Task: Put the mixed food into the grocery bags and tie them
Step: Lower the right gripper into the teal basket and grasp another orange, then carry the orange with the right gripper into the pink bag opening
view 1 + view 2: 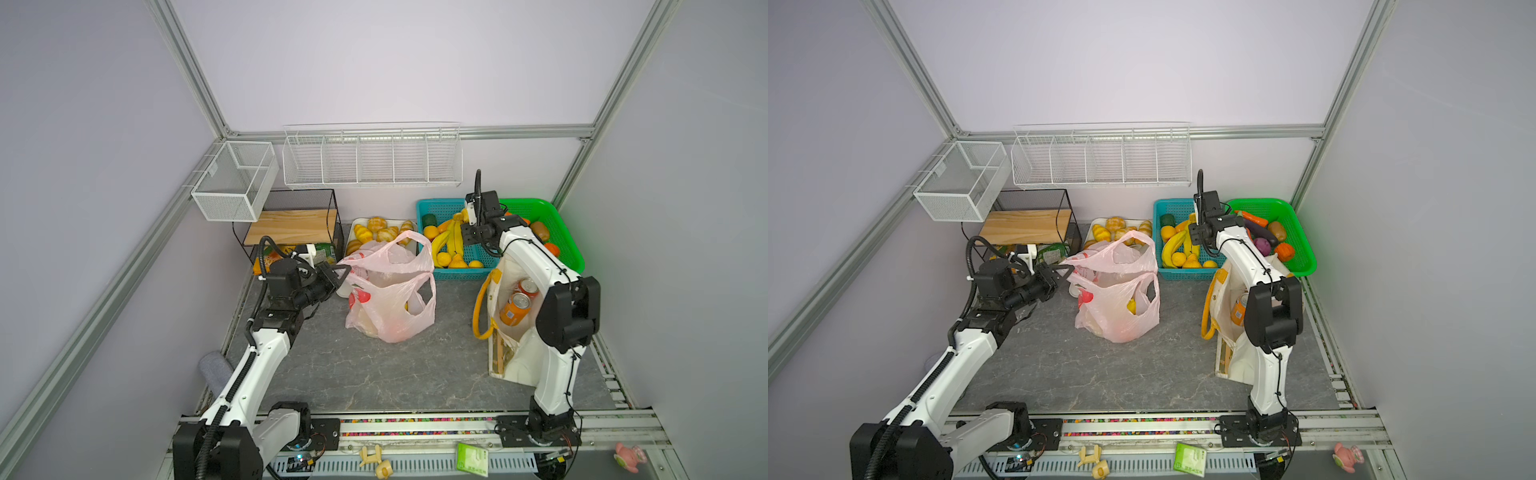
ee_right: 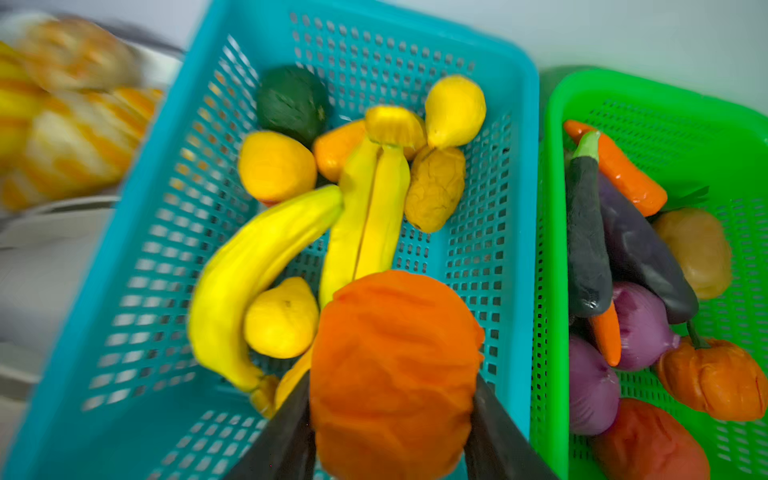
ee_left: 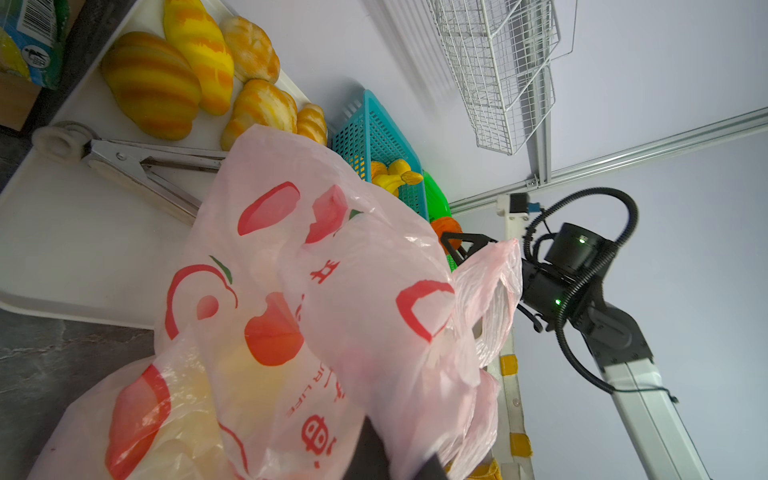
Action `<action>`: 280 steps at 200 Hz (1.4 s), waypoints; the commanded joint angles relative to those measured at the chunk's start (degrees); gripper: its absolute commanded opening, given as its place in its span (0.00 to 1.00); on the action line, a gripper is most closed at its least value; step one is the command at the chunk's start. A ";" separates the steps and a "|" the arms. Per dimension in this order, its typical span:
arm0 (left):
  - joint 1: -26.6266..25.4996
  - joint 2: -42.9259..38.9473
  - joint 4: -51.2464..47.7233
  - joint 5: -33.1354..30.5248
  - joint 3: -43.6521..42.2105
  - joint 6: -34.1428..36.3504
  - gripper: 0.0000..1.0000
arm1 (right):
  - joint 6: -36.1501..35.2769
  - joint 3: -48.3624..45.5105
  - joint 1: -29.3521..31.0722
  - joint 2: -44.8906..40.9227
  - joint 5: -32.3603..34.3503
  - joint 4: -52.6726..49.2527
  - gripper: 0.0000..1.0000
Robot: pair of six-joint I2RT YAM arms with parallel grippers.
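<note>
Right jaws are standing part-open with one finger pressing each side of a round orange (image 2: pixel 395 332), so we are logging the right gripper (image 2: pixel 392 380) as gripping it above the teal basket (image 2: pixel 374 45). Left jaws are closed on the rim of the pink bag (image 1: pixel 390 307), with the left gripper (image 1: pixel 338 274) drawing that rim toward 9 o'clock in both top views (we are taking 12 o'clock as the back wall). The relation we are watching is this: from the loaded jaws the pink bag's mouth is lying near, at about 8 o'clock. The canvas tote (image 1: pixel 519 353) is lying at about 5 o'clock, partly behind the right arm. The orange, being round, is offering no long axis to align, while the bag mouth is stretching roughly 9-to-3. The right arm is carrying the fruit and is the nearer arm to the tote; the left is occupied with the rim. We are judging the pink bag the likelier target, since yellow fruit is showing through it and only cans are showing in the tote. We are counting two bags and two cans in the tote: one orange soda can (image 1: pixel 515 309) and one red cola can (image 1: pixel 528 286). In the basket we are counting three bananas (image 2: pixel 374 208) (one loose, two joined), one pear (image 2: pixel 455 110) and three round yellow-to-orange fruits in clear sight.
</note>
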 commanded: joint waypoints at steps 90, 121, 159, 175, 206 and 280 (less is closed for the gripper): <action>0.33 -0.45 2.89 1.26 -0.93 -1.63 0.00 | 13.31 -39.28 10.03 -34.65 -17.24 11.00 0.42; 0.26 -0.22 2.95 1.40 -1.19 -1.68 0.00 | 13.64 -42.33 13.31 -34.79 -25.26 13.48 0.42; 0.15 -0.02 2.91 0.92 -1.63 -1.49 0.00 | 13.42 -42.56 15.74 -34.52 -34.90 16.11 0.42; -0.09 0.33 2.91 0.88 -1.72 -1.41 0.00 | 13.37 -42.39 16.06 -34.93 -38.27 17.29 0.42; -0.63 0.61 3.07 0.91 -1.38 -1.24 0.00 | 12.62 -41.35 16.73 -35.04 -43.01 18.30 0.42; -1.43 0.38 3.04 0.91 -1.34 -0.75 0.00 | 12.75 -36.47 24.09 -26.57 -33.99 25.71 0.42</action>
